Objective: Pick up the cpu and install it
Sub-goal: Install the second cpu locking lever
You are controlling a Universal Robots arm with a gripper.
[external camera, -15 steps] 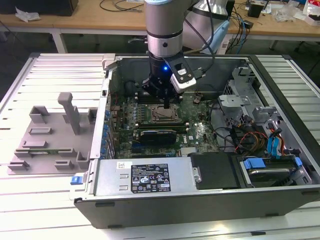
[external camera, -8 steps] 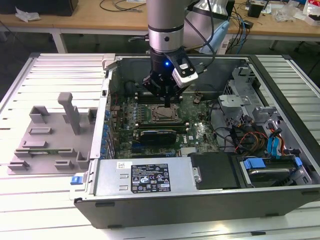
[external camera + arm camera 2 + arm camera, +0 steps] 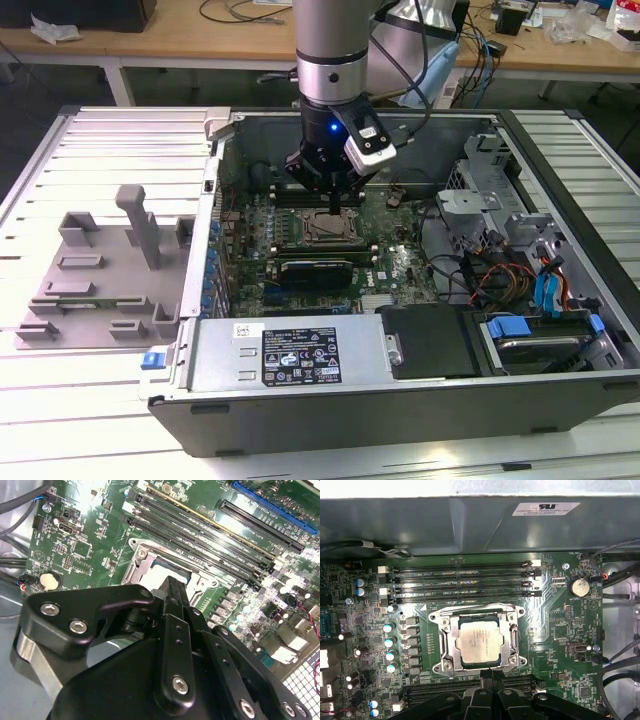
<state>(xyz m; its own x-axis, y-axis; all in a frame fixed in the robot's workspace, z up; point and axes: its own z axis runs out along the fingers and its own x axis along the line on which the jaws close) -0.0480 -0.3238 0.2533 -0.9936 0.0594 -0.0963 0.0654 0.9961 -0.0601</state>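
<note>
Above the socketed cpu [image 3: 480, 645], gripper [image 3: 335, 200] points down.

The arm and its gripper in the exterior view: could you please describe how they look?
The arm is a grey cylinder ending in a silver band. Below it sits a black wrist section with a small blue light, a white-and-black module clipped on one side, and dark cables trailing off. The gripper is black, with screwed linkage plates.

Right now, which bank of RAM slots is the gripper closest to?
The bank right at the gripper tips in the first wrist view. The other bank lies across the socket, beyond the cpu, toward the case wall.
</note>
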